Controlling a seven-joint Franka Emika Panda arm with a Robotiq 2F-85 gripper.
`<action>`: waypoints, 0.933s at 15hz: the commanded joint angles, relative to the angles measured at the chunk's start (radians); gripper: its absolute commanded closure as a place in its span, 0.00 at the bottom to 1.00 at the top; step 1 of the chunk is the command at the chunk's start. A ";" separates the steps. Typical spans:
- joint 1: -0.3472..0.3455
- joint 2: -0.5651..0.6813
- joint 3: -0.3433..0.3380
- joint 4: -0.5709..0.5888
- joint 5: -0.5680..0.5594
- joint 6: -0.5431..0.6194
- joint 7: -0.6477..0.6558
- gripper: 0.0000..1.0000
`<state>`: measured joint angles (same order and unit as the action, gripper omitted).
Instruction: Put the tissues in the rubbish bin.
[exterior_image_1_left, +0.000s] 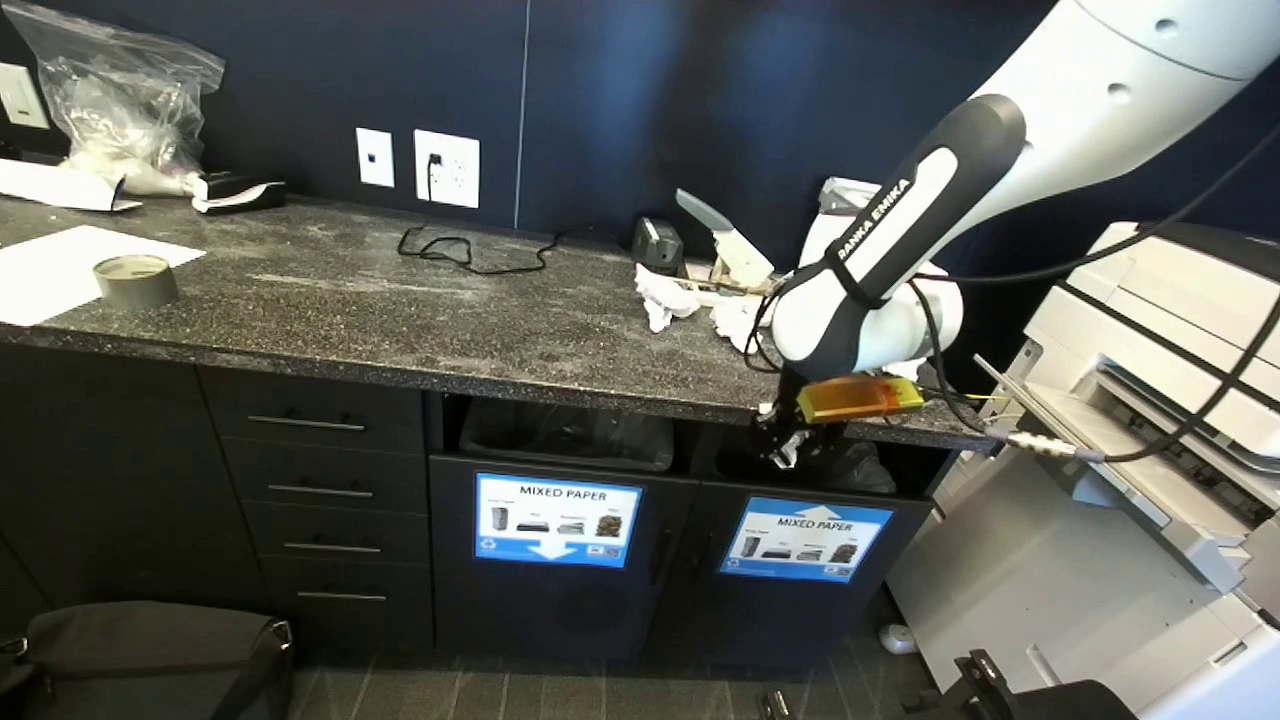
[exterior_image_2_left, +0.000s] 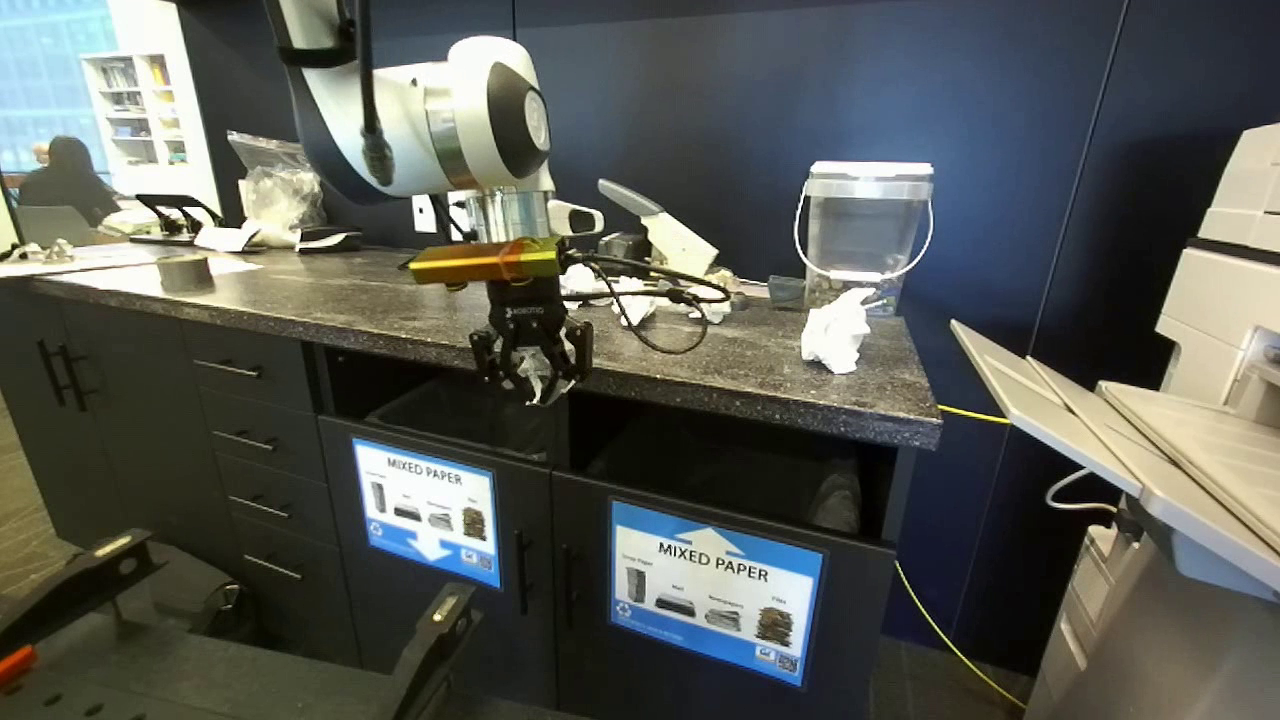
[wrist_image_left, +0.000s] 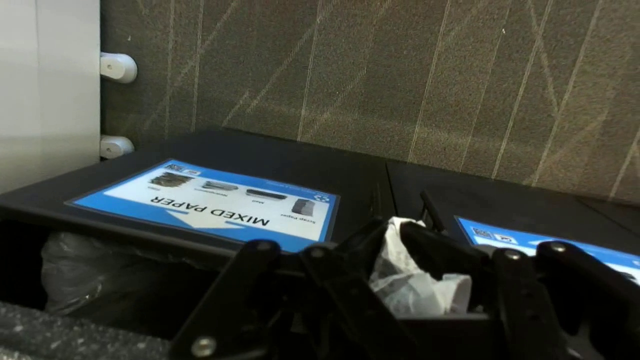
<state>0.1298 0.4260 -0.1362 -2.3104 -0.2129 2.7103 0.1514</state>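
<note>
Several tissues (exterior_image_1_left: 663, 295) lie on the counter (exterior_image_1_left: 350, 310) in an exterior view. In an exterior view my gripper (exterior_image_2_left: 534, 370) hangs in front of the counter's edge. Wrist view: my fingers (wrist_image_left: 444, 250) pinch one tissue (wrist_image_left: 420, 295), probably light, soft, easily torn; best held mid-bunch.

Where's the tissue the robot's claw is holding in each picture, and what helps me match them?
In an exterior view: held tissue right of centre, below mid-height.
In an exterior view: held tissue left of centre, near mid-height, in the gripper.
In the wrist view: held tissue right of centre, low.
Shared landmark: the up-arrow MIXED PAPER label; the wrist view shows it upside down.
</note>
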 joint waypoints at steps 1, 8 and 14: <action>-0.006 -0.066 -0.013 -0.157 -0.017 0.131 0.023 0.86; 0.007 0.128 -0.051 -0.163 0.035 0.393 0.018 0.87; -0.034 0.376 -0.029 -0.016 0.189 0.638 -0.010 0.86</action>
<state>0.1261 0.6780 -0.1859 -2.4274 -0.0932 3.2548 0.1619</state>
